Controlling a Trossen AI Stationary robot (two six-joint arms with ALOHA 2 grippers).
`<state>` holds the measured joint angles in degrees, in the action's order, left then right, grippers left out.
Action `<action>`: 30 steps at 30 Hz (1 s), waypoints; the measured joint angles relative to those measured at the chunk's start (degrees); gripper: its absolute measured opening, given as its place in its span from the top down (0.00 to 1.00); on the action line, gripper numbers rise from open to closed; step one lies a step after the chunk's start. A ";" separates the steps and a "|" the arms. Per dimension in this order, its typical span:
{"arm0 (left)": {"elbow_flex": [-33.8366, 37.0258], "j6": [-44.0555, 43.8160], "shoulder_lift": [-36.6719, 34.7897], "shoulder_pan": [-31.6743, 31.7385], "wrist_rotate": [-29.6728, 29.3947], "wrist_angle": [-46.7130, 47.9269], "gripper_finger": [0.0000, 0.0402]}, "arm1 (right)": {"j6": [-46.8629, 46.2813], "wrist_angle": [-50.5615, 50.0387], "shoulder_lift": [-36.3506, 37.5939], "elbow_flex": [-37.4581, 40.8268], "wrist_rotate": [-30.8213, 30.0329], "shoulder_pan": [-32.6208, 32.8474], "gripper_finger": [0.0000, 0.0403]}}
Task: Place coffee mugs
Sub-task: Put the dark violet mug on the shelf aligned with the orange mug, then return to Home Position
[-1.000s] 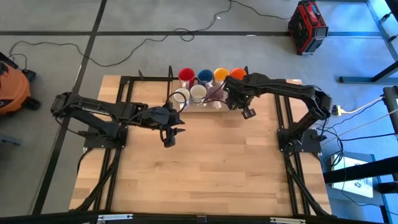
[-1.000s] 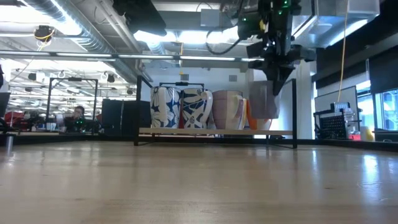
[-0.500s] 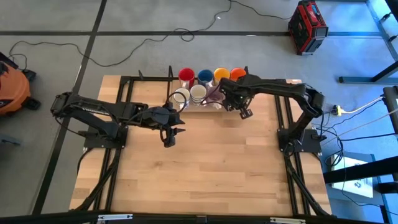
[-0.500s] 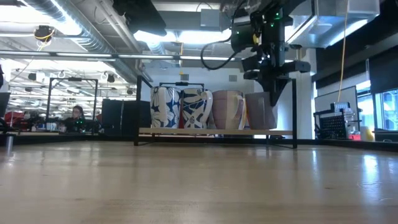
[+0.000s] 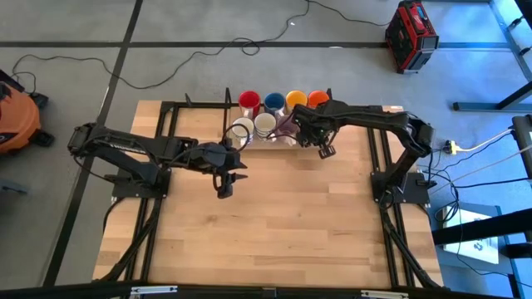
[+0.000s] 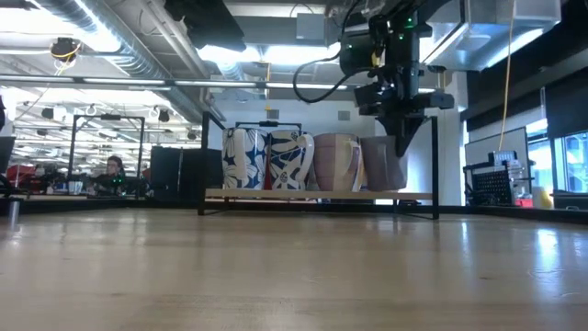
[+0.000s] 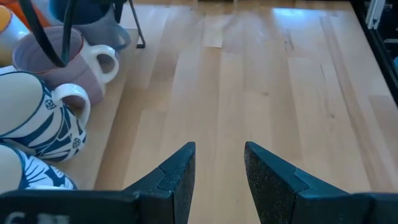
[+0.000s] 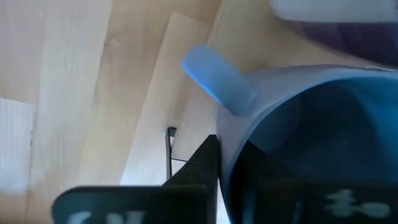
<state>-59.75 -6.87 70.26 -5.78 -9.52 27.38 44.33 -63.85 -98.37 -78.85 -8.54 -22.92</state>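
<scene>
We see the table (image 5: pixel 274 224), pale wood planks, mostly bare toward the front. Mugs sit on a rack (image 5: pixel 283 143) at the back edge; the rear row is partly hidden by the right arm. Right gripper (image 5: pixel 320 143) pinches a purple mug (image 6: pixel 384 164) by its rim at the rack's right end. Left gripper (image 7: pixel 217 180) is spread, near the white mugs (image 5: pixel 253 127).
</scene>
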 joint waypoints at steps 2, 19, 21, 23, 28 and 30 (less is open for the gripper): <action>0.00 0.00 0.00 0.00 -0.02 0.00 0.67 | -0.58 0.08 0.00 0.00 -0.10 0.00 0.89; 0.00 0.02 0.00 0.02 0.00 0.00 0.67 | -6.87 -0.91 5.22 0.00 -1.62 0.53 0.61; 0.00 0.15 -0.02 0.02 -0.02 0.02 0.67 | -8.40 -1.14 6.47 0.00 -1.30 1.24 0.61; 0.02 0.95 -0.02 0.02 -0.02 0.02 0.67 | -9.82 -1.12 7.63 0.00 -1.00 1.77 0.61; 0.00 1.14 -0.02 0.02 -0.46 0.00 0.67 | -12.75 -0.65 10.87 0.00 -0.93 4.34 0.61; 0.01 1.16 -0.05 0.02 -0.46 0.02 0.67 | -15.57 0.47 12.23 0.00 -0.85 5.85 0.61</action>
<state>-59.74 -5.72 70.21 -5.76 -9.98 27.40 28.76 -63.38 -86.14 -78.85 -9.39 -17.07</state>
